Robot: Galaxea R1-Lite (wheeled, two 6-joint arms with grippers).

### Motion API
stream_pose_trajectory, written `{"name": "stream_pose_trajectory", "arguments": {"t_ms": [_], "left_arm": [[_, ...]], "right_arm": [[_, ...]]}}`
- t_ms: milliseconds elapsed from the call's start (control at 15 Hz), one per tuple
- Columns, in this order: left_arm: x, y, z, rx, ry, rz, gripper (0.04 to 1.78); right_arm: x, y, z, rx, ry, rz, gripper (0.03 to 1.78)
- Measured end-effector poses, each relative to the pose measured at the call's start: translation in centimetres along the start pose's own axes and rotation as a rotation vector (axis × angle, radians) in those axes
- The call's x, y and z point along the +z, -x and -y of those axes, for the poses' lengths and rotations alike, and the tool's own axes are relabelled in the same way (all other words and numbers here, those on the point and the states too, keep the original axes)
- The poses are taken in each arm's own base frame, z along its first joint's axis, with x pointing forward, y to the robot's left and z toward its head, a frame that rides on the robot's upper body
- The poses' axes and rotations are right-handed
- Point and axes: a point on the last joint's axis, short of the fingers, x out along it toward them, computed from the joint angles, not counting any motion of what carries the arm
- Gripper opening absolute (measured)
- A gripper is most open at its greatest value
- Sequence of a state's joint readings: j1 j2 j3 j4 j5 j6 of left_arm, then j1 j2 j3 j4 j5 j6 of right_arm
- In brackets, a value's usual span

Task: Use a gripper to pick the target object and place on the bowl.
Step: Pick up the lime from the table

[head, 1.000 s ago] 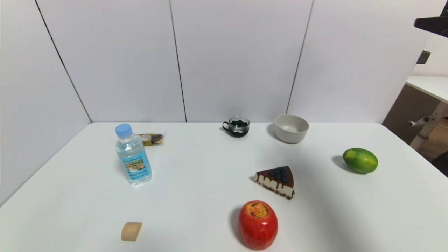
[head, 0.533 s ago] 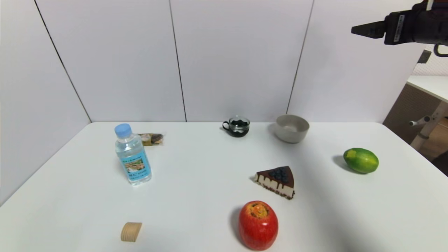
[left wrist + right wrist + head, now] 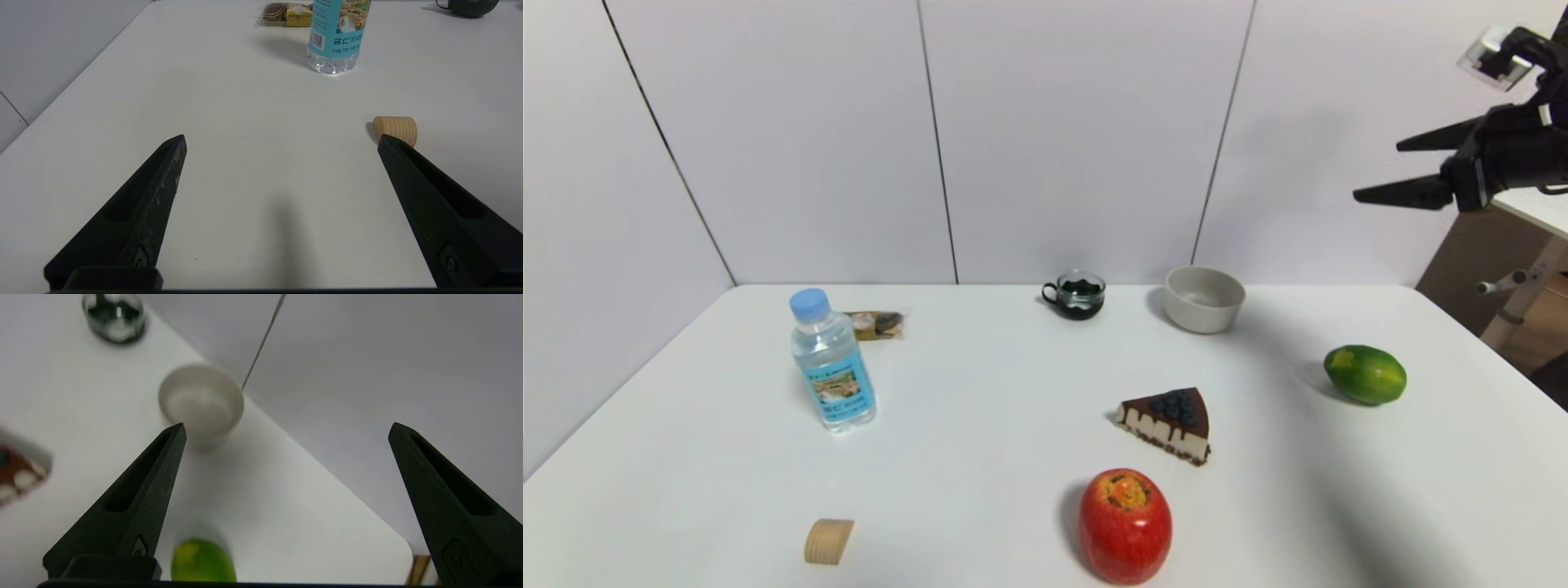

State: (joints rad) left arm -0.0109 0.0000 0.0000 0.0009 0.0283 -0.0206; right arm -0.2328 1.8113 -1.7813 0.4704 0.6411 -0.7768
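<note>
Approach step, nothing picked yet. My right gripper (image 3: 1388,171) is high in the air at the far right of the table, well above the surface, fingers spread wide, empty. Right wrist view confirms: both fingers (image 3: 135,506) far apart with table, wall, bowl and green fruit showing between them.

Target object, the green fruit (image 3: 1365,374), lies on its side on the white table (image 3: 980,457) near the right edge, well apart from everything else. In the right wrist view it shows low in the picture, green fruit (image 3: 202,561), so I judge I'm roughly over it but still far up.

Bowl (image 3: 1204,299) sits at the back of the table, upright, empty as far as I can see, just beside the dark cup (image 3: 1076,295). Cake slice (image 3: 1168,425) and red apple (image 3: 1125,523) are nearer me, not in the path between fruit and bowl.

My left gripper (image 3: 282,141) is parked low over the near left of the table, spread open, empty, the wooden cork (image 3: 395,129) near one fingertip, water bottle (image 3: 338,36) further off.

Next move, my judgement: lower the right gripper, centre the fruit between the fingers, close across its narrow width. Glossy rounded skin, may slip or roll if I close off-centre.
</note>
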Motion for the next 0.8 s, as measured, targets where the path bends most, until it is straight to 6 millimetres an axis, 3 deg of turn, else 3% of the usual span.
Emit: {"name": "stream_pose_trajectory", "arguments": {"t_ms": [333,800], "left_arm": [[0.0,0.0,0.0,0.000,0.000,0.000,1.69],[0.0,0.0,0.0,0.000,0.000,0.000,1.69]], "right_arm": [[-6.6,1.9,-0.7,0.294,0.142,-0.158,1.71],[-9.9,-0.8,-0.7,0.453,0.086,-0.037,1.71]]}}
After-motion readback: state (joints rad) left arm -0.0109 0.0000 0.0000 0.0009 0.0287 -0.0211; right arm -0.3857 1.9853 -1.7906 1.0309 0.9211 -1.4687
